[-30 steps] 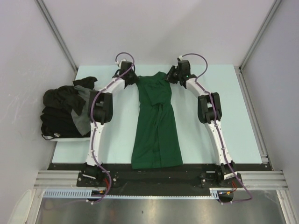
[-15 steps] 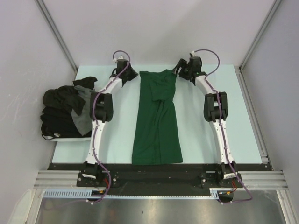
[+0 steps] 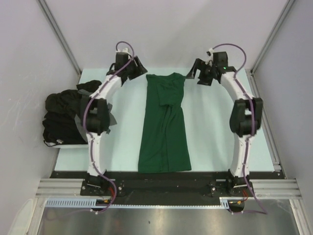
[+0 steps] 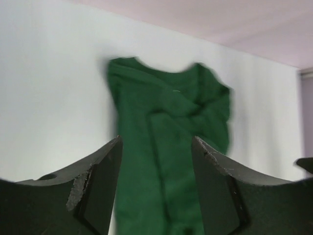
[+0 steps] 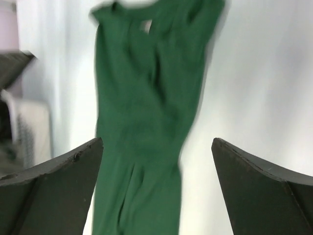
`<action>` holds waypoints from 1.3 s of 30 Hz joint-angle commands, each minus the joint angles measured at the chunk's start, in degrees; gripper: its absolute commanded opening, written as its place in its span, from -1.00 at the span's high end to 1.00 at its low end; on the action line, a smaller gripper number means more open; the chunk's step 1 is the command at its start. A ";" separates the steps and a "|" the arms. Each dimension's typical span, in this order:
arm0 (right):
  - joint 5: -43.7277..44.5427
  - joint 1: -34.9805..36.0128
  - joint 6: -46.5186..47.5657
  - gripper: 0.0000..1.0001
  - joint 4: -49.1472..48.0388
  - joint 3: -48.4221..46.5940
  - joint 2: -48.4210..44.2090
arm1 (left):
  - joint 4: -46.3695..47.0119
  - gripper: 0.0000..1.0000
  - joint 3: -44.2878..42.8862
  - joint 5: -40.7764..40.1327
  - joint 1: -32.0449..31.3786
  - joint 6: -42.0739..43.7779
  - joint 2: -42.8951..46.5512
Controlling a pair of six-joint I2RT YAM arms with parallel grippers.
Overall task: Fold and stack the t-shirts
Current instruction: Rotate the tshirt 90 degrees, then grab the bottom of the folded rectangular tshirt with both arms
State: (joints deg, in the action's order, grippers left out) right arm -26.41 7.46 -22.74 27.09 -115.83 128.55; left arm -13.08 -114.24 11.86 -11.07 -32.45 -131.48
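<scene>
Green tee (image 3: 164,132) lies centred, a narrow lengthwise strip, collar (image 3: 168,76) far: ready, I judge, for cross-folding. My left gripper (image 3: 136,68) and right gripper (image 3: 193,74) flank the collar, jaws apart, empty. Dark tees (image 3: 63,117) heaped left.

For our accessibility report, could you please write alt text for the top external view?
A dark green t-shirt lies folded into a long strip on a pale table. The left tool and right tool hang open beside its collar; dark t-shirts are heaped at the left.
</scene>
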 commanded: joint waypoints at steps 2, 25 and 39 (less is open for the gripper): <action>-6.19 6.41 2.97 -0.99 7.53 26.75 -19.46 | -0.28 -0.28 11.28 3.17 -4.30 -0.68 14.49; 6.99 19.43 -10.13 -0.35 6.22 68.54 -47.25 | 0.16 -0.11 19.31 4.23 -9.67 -13.43 4.66; 6.90 20.40 -8.46 -0.18 7.01 69.25 -44.27 | 5.26 0.23 18.96 7.04 -10.55 -18.35 0.96</action>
State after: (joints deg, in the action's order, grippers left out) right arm -20.14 27.29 -31.73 33.78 -46.19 83.74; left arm -10.74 -93.91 17.34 -20.93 -48.45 -129.47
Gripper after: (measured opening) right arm 0.605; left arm 0.462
